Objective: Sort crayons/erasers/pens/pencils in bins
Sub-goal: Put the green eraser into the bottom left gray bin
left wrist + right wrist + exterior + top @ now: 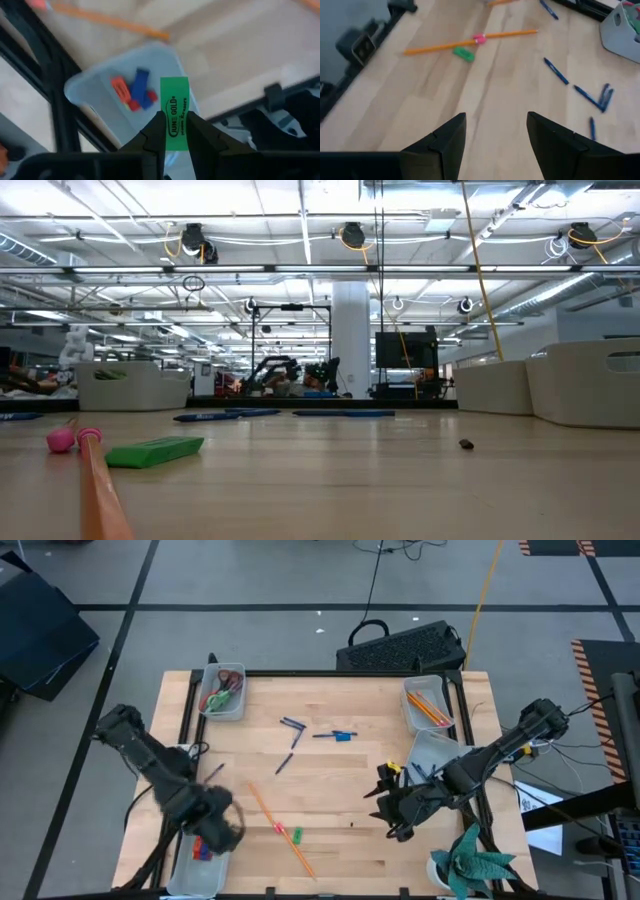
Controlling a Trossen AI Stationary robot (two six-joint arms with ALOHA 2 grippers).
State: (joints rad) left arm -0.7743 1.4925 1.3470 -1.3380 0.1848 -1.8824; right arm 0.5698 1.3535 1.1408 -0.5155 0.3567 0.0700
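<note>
1. Our left gripper [175,131] hangs over the near-left corner of the table, its fingers clenched on a flat green rectangular eraser [175,111] with dark lettering on its label.
2. Right below it sits a translucent grey-white plastic bin [90,82] already holding short red and blue erasers [135,92]. We judge the step in hand to be the drop-off: the eraser is carried and not yet let go.
3. The eraser's long axis runs straight out along the fingers, its free end pointing away from the wrist and toward the bin's inside.
4. The next move calls for a steady hover inside the rim, then spreading the fingers so the piece falls flat. This bin looks like the right one for an eraser.
5. Our right gripper [495,145] waits over the table's right side, its fingers spread wide and holding nothing.
6. Still to sort, by our reckoning: two long thin orange pencils [280,830] lying slantwise near the front edge, a second small green eraser [297,835] touching one of them, and slim dark blue pens [292,726] scattered mid-table.
</note>
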